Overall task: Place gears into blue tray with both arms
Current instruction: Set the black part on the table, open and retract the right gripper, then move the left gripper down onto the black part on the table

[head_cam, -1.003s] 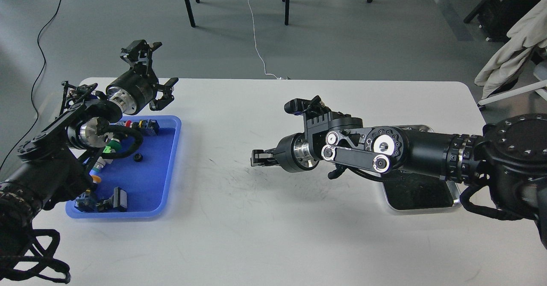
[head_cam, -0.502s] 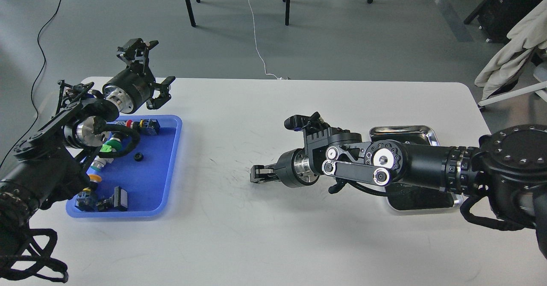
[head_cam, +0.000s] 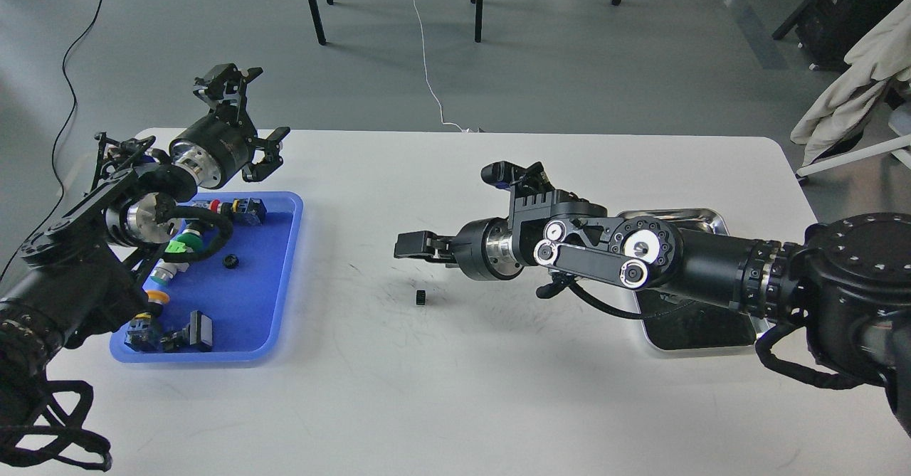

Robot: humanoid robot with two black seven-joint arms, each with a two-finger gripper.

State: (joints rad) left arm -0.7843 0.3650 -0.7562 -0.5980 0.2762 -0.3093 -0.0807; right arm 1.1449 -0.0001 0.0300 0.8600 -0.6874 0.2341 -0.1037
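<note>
- right gripper [head_cam: 413,245] fingers: can't tell if spread, nothing pinched.
- gear [head_cam: 420,297] on tabletop [head_cam: 455,390] just below the fingertips, apart from them.
- left gripper [head_cam: 245,124] fingers spread, above the blue tray [head_cam: 242,298]'s far edge.
- Suggest: come down square over the gear, pinch across its rim.

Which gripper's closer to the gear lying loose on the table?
Right. The right gripper hovers just above the loose gear; the left gripper is far off, beyond the blue tray.

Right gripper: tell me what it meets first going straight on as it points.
The right gripper points left, toward the blue tray. Only bare table lies between; the gear sits below its line. Height is unclear.
</note>
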